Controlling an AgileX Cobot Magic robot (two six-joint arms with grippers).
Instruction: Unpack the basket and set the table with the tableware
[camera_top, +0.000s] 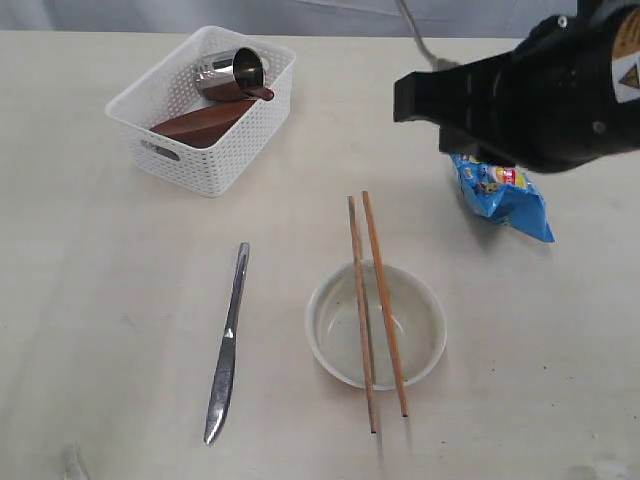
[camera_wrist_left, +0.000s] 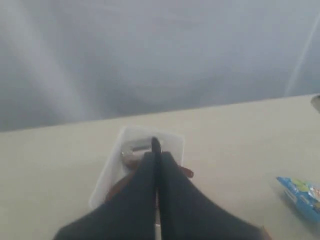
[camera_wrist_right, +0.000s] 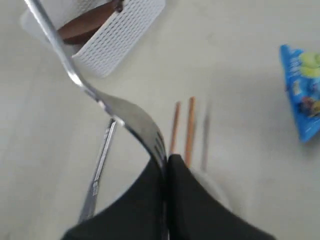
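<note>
The white basket (camera_top: 215, 150) stands at the table's (camera_top: 110, 300) back left and holds the steel cup (camera_top: 235, 72), the brown saucer (camera_top: 200, 125) and the dark wooden spoon (camera_top: 255, 92). The steel knife (camera_top: 228, 345) lies left of the cream bowl (camera_top: 330, 345), and the two chopsticks (camera_top: 385, 310) rest across that bowl. My right gripper (camera_wrist_right: 165, 159) is shut on the tines of the steel fork (camera_wrist_right: 125, 112), held in the air above the bowl and chopsticks (camera_wrist_right: 190, 125). My left gripper (camera_wrist_left: 156, 150) is shut with nothing in it, high over the table, short of the basket (camera_wrist_left: 107, 175); the exterior view does not show it.
The blue snack bag (camera_top: 505, 190) lies at the right, partly under my right arm (camera_top: 540, 90). That arm hides the table's back right corner. A grey wall rises behind the table's far edge in the left wrist view.
</note>
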